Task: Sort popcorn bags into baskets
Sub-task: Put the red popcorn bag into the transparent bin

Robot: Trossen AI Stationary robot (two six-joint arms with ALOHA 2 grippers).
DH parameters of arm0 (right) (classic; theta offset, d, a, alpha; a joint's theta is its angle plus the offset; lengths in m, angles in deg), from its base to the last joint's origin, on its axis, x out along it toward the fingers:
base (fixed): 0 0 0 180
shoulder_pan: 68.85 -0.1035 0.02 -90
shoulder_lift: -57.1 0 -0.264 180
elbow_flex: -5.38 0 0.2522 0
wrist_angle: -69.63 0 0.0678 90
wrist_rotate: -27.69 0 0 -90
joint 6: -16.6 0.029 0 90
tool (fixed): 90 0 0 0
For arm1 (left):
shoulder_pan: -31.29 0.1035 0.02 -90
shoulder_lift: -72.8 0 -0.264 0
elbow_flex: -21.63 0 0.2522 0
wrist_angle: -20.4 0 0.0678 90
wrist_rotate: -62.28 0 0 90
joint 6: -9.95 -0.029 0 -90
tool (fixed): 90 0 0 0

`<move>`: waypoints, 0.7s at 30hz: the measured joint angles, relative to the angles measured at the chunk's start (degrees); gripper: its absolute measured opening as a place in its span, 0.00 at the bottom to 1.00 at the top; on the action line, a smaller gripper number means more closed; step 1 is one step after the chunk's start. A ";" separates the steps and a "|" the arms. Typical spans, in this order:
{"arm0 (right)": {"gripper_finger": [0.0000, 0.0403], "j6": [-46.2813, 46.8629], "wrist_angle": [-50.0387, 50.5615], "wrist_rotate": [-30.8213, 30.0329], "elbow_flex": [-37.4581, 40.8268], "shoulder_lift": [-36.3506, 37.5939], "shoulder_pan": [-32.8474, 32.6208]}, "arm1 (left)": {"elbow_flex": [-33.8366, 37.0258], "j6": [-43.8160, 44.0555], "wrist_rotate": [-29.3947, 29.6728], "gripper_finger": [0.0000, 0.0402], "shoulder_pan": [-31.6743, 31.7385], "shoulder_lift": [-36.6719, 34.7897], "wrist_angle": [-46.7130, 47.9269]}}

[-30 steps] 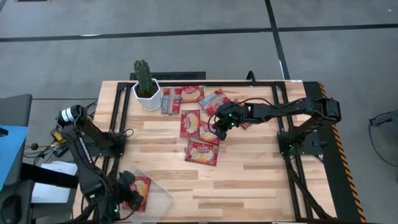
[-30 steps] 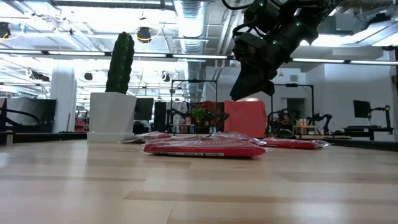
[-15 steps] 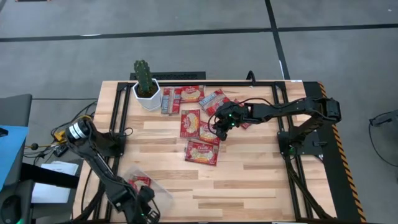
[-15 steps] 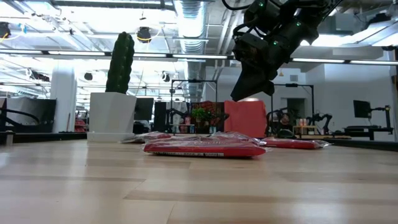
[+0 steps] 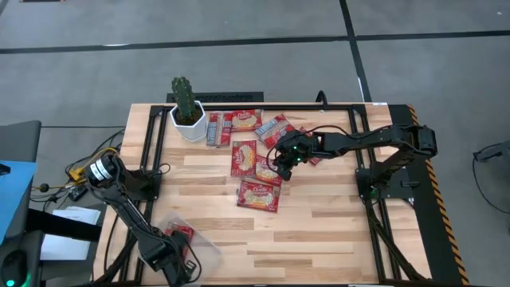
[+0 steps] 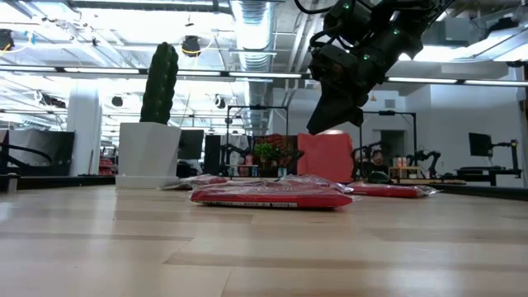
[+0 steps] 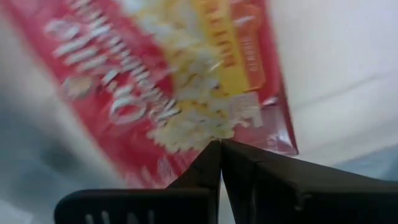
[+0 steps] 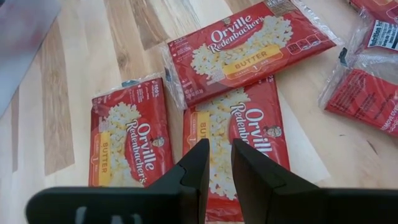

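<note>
Left gripper (image 5: 182,267): my fingers are pressed fully together at the near left corner of the table (image 5: 335,231), above the tray. They hold nothing; in my left wrist view the two tips meet just in front of the packet.
Right gripper (image 5: 280,167): I hover in the air over the group of packets in the middle of the table. My fingers (image 8: 196,163) stand a little apart, with a narrow gap, and nothing is between them.
Tray (image 5: 205,249): one clear plastic tray, at the near left corner of the table.
Packet in the tray (image 5: 180,234): one red popcorn bag lies inside, partly hidden by my left arm.
Packets on the table: I count about seven in the high view. One lies alone nearest to the front edge (image 5: 259,194). Two lie side by side under my right gripper (image 5: 243,157). The others are behind, toward the far edge (image 5: 245,119). Two of these show a grey-blue back (image 5: 213,129).
Right wrist view: three red packets with the yellow popcorn picture lie flat below me (image 8: 127,138), and the middle one is overlapped by the farther one.
Cactus (image 5: 183,97): one, in a white pot (image 5: 190,126) at the far left of the table, just beside a grey-blue packet.
</note>
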 joint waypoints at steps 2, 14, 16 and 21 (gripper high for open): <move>0.23 0.00 0.01 0.00 0.00 0.00 0.00 | -1.34 1.92 -0.57 0.00 0.02 -0.07 3.29; 0.23 -0.44 0.02 -0.17 0.00 0.00 0.00 | -11.04 -0.26 11.39 0.00 0.87 -0.01 6.42; 0.23 -0.44 -0.04 -0.18 0.00 0.00 0.00 | -11.00 -0.36 11.73 0.00 1.14 0.90 4.56; 0.23 -0.57 0.02 -0.85 0.00 0.00 0.00 | -10.85 -0.74 7.57 0.00 1.44 4.15 4.83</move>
